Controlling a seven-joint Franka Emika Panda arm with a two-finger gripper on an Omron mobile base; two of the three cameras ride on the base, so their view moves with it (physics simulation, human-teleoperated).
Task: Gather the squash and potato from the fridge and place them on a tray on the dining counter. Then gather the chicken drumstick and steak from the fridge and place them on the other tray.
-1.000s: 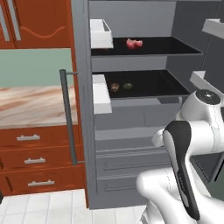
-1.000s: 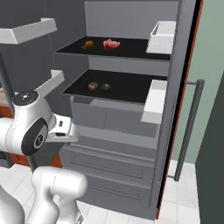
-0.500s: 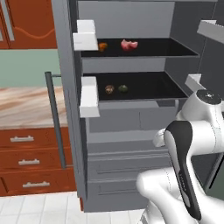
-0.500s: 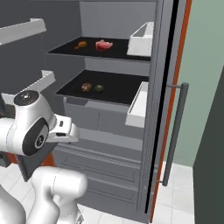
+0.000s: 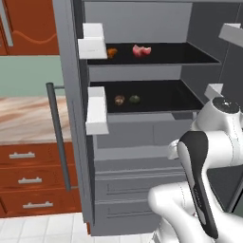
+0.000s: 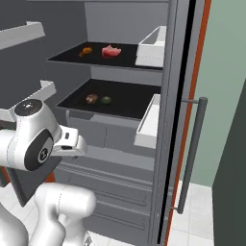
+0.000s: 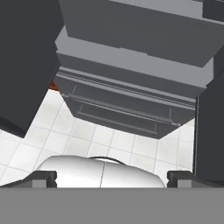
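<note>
Fridge (image 5: 142,142) view shifted nearer; claw (image 7: 111,177) spread wide, empty, fingertips (image 7: 43,177) half cut off.

Red-brown drawers (image 5: 28,180) with steel pulls under a marbled wall counter (image 5: 23,118) (green wall behind); white floor tiles (image 7: 109,144).

Grey fridge (image 5: 137,142), dark green squash (image 5: 135,99), mottled brown potato (image 5: 119,99)

Left base view: from behind the arm's left, facing the open fridge (image 5: 142,118) close up, wall counter at frame left. Right base view: from behind its right, sharing the same two black shelves (image 6: 115,98). Hand view: tilted down at the fridge drawers (image 7: 127,111) and floor.
</note>
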